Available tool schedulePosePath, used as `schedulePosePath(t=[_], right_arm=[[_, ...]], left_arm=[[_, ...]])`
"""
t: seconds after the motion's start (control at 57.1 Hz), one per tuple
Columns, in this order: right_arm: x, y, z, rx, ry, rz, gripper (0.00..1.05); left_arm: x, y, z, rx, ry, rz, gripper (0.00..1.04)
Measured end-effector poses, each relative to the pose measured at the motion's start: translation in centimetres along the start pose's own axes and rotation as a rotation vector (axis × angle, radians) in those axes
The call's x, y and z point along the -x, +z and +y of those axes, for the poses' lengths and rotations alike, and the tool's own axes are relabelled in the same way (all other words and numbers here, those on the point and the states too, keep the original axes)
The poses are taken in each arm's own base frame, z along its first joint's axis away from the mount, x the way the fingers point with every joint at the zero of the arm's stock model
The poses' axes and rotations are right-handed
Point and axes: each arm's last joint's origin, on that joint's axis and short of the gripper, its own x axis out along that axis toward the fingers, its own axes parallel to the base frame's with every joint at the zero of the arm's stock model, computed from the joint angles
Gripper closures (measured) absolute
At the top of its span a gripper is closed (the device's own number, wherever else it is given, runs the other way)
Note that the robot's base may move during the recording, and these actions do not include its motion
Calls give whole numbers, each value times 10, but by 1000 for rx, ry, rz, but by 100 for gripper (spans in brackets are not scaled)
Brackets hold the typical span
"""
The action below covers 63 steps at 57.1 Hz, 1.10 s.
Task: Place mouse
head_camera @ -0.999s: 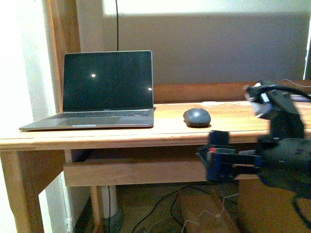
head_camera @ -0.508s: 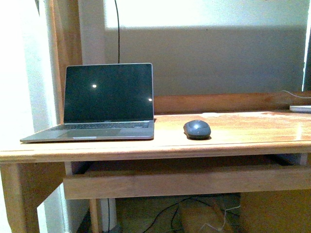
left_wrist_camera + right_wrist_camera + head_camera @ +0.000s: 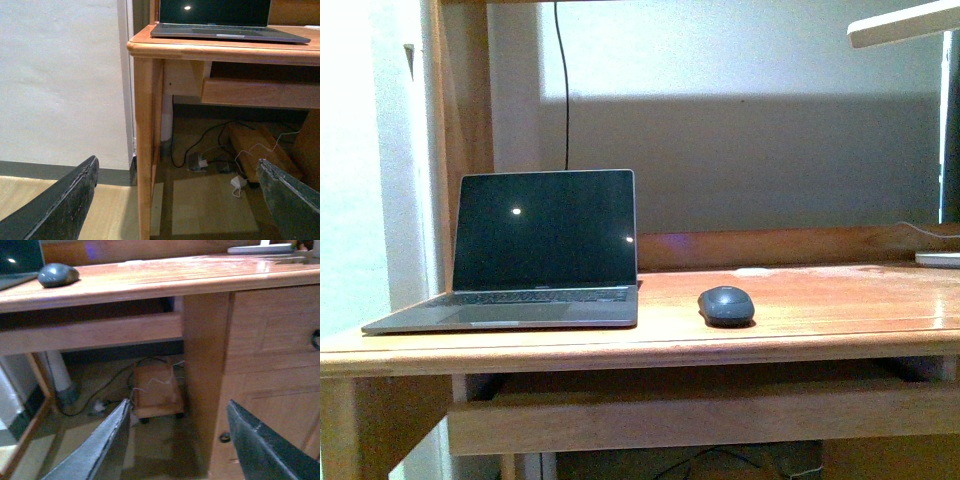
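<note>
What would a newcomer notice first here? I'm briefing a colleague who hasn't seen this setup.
The open laptop with its dark screen, at the left end of the wooden desk. Next, the mouse lying alone on the desktop just right of it. Both grippers, left and right, hang open below desk level.

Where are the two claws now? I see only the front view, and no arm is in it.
Observer: Both are low, below the desk top. The right claw is open and empty.
Operator: And the left one?
Observer: The left claw is open too, holding nothing, near the desk's corner leg.
Operator: Is the mouse visible from a wrist?
Observer: Yes, the right wrist view shows the mouse on the desk top, untouched.
</note>
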Motion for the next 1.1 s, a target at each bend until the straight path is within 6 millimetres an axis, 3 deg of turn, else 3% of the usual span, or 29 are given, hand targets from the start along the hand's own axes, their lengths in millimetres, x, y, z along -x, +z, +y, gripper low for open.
schedulePosePath(t=[0.088, 0.228, 0.386, 0.701, 0.894, 1.104], right_arm=[[0, 1, -3, 19, -25, -7, 67], [0, 1, -3, 37, -25, -8, 102], [0, 1, -3, 40, -27, -8, 102], [0, 1, -3, 41, -27, -7, 48], [0, 1, -3, 41, -27, -8, 7], [0, 1, -3, 41, -27, -7, 7]], left_arm=[[0, 0, 0, 0, 0, 0, 8], [0, 0, 0, 0, 0, 0, 8], [0, 0, 0, 0, 0, 0, 8], [0, 0, 0, 0, 0, 0, 8], [0, 0, 0, 0, 0, 0, 8], [0, 0, 0, 0, 0, 0, 8]])
